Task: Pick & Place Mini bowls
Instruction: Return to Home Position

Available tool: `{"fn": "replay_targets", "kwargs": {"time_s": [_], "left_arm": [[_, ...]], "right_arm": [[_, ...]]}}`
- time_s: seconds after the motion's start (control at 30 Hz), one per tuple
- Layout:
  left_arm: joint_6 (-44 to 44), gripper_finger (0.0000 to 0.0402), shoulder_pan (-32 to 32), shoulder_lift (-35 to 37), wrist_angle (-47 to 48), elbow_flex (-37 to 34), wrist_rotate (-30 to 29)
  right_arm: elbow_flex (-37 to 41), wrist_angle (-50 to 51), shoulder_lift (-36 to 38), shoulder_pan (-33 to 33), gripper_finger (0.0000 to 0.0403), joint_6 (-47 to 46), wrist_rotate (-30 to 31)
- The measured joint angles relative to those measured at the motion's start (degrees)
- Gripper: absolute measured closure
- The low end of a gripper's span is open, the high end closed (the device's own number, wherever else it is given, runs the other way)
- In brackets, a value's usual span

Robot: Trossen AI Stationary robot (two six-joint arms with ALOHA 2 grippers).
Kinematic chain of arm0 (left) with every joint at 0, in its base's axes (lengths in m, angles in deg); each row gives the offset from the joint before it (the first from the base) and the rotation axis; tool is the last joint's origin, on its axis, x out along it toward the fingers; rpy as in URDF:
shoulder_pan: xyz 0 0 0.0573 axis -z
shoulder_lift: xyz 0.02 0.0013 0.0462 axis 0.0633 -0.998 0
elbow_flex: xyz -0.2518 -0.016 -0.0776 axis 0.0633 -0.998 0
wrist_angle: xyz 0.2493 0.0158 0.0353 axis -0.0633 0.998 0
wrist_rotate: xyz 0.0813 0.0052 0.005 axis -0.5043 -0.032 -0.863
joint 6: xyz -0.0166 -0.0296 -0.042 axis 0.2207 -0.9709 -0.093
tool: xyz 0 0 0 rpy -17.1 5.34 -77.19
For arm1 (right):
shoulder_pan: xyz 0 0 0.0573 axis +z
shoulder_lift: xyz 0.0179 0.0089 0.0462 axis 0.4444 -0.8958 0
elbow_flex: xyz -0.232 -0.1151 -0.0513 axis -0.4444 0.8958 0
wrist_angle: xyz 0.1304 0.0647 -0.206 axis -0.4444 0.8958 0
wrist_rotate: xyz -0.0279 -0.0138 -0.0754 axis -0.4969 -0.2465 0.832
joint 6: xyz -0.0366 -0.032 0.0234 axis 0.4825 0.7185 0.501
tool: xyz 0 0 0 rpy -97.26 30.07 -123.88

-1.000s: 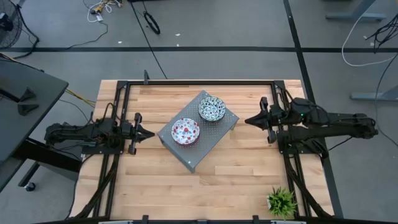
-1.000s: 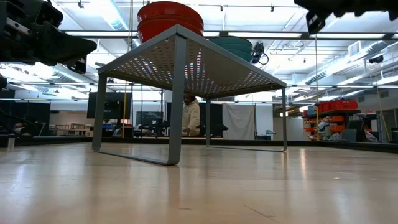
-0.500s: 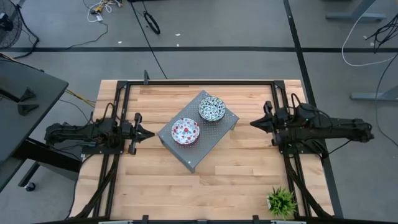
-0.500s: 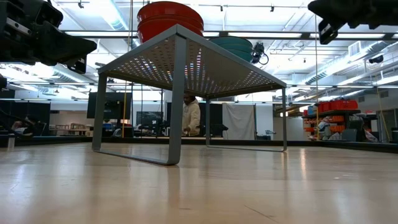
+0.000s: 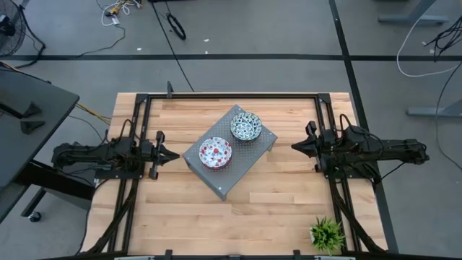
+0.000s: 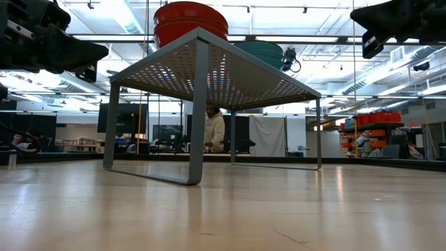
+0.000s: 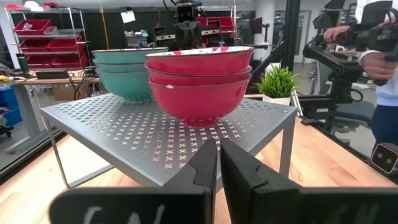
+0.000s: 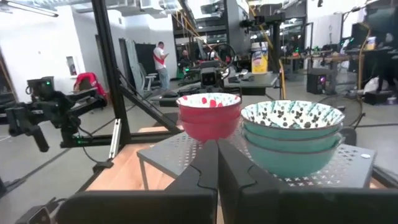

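Observation:
Two stacks of three mini bowls stand on a grey perforated metal riser [image 5: 232, 178] at mid-table. The red stack [image 5: 215, 152] has red outsides and red-speckled white insides and also shows in the left wrist view [image 7: 199, 81]. The teal stack [image 5: 245, 126] has teal outsides and dark-speckled insides and also shows in the right wrist view [image 8: 291, 134]. My left gripper [image 5: 177, 154] is shut, level, left of the riser, pointing at the red stack. My right gripper [image 5: 294, 146] is shut, level, right of the riser. Neither touches anything.
A small green potted plant [image 5: 326, 234] stands at the table's near right corner. Black frame rails [image 5: 231, 94] run along the table's far, left and right sides. Bare wood lies on the table's near side of the riser. People show in the room beyond.
My right gripper has drawn back from the riser toward the table's right edge and a little toward the near edge, staying shut. The bowls have stayed put.

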Motion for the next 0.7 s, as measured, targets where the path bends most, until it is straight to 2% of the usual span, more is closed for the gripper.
{"fn": "replay_targets", "kwargs": {"time_s": [0.7], "left_arm": [[0.0, 0.0376, 0.0, 0.0, 0.0, 0.0, 0.0]], "right_arm": [[5.9, 0.0, 8.0, 0.4, 0.0403, 2.8, 1.1]]}}
